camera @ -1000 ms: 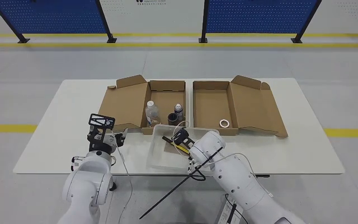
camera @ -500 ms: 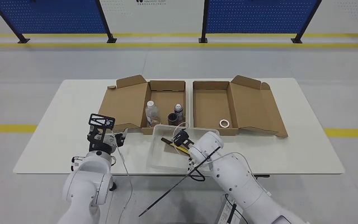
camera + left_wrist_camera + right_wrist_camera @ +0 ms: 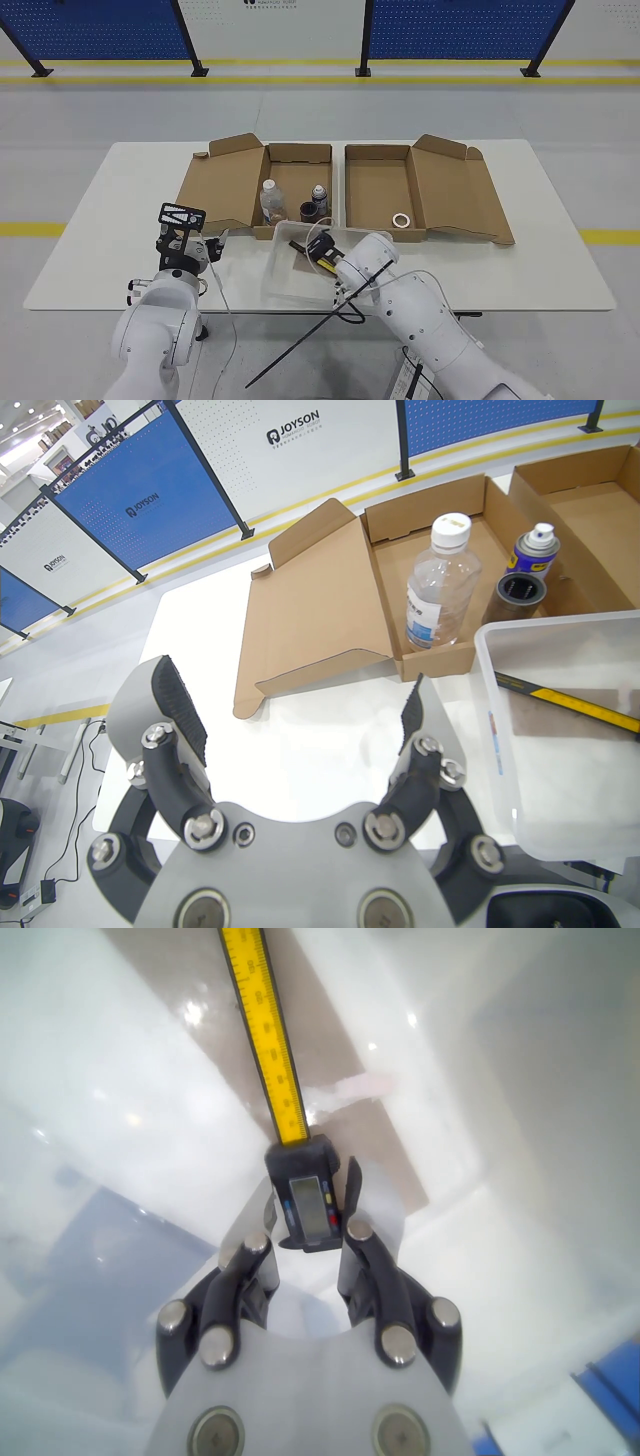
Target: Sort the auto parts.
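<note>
Caliper (image 3: 272, 1053), yellow beam cut off at the edge, sits clenched in the right claw (image 3: 311, 1193); left claw (image 3: 292, 685) released.

The cardboard box (image 3: 310, 610) is matt brown, the bin (image 3: 550, 780) glossy, cloudy plastic. The caliper (image 3: 282, 1093) has a smooth yellow scale and matt black plastic head; the left gripper (image 3: 292, 680) carries ribbed black pads on bare metal.

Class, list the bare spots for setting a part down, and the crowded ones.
Free: right cardboard box, bare except a white ring at its near corner; left cardboard box's far half; table left of it. Crowded: that box's near end, holding bottle, spray can, cylinder.
</note>
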